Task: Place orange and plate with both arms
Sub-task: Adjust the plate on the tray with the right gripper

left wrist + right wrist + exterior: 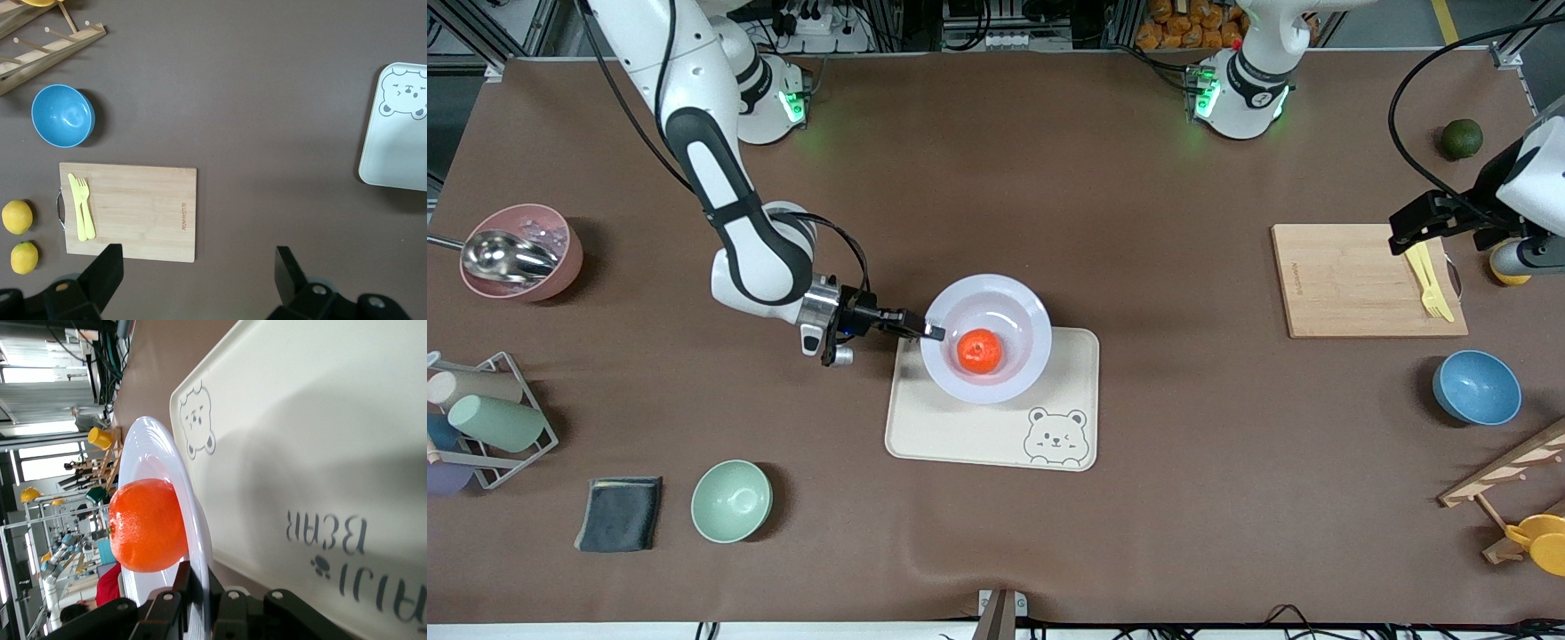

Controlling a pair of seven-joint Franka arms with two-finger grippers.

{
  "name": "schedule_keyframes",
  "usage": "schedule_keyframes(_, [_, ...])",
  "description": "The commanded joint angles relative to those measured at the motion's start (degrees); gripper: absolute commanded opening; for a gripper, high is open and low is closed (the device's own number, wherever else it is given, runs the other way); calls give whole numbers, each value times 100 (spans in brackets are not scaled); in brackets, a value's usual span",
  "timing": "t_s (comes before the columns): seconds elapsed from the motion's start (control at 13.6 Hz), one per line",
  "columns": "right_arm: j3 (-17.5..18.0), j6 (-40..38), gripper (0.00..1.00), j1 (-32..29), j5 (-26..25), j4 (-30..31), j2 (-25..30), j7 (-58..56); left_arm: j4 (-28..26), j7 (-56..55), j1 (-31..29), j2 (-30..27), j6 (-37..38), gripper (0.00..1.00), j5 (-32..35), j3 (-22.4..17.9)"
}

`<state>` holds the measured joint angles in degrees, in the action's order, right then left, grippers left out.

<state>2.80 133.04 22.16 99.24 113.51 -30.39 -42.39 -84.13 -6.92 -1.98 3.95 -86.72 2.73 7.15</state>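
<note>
plate's over the bear tray, just needs a gentle landing

front view: the right gripper is pinched shut on the rim of the plate, on the edge toward the right arm's end of the table. the orange sits in the sunken middle. the plate is over the part of the bear tray that lies farther from the camera, overhanging that edge a bit; can't tell from here if it's touching down yet. if i were doing it, i'd keep the plate level so the fruit doesn't roll, lower it slowly, nudge it a little more toward the bear drawing so the whole base is on the tray, and only then let go. the left gripper waits up over the cutting board.

left wrist view: the left gripper's fingers are spread wide, holding nothing. count here: one cutting board, one yellow fork on it, two lemons, one blue bowl.

right wrist view: the rim is clamped between the jaws, and the orange rests against the plate's inner slope, close to the grip, so a tilt would send it rolling. one plate, one orange, one tray.
</note>
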Motion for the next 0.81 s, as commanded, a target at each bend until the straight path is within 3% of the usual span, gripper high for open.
schedule_keyframes(0.0, [62, 309, 0, 7, 43, -592, -475, 144, -42, 68, 40, 18, -117, 100, 79, -38])
schedule_keyframes(0.37, [62, 855, 0, 227, 52, -1050, -959, 144, -42, 59, 75, 71, -126, 100, 61, -29])
schedule_keyframes(0.73, [71, 1214, 0, 455, 60, -1094, -1039, 126, -42, 59, 66, 62, -126, 100, 61, -29])
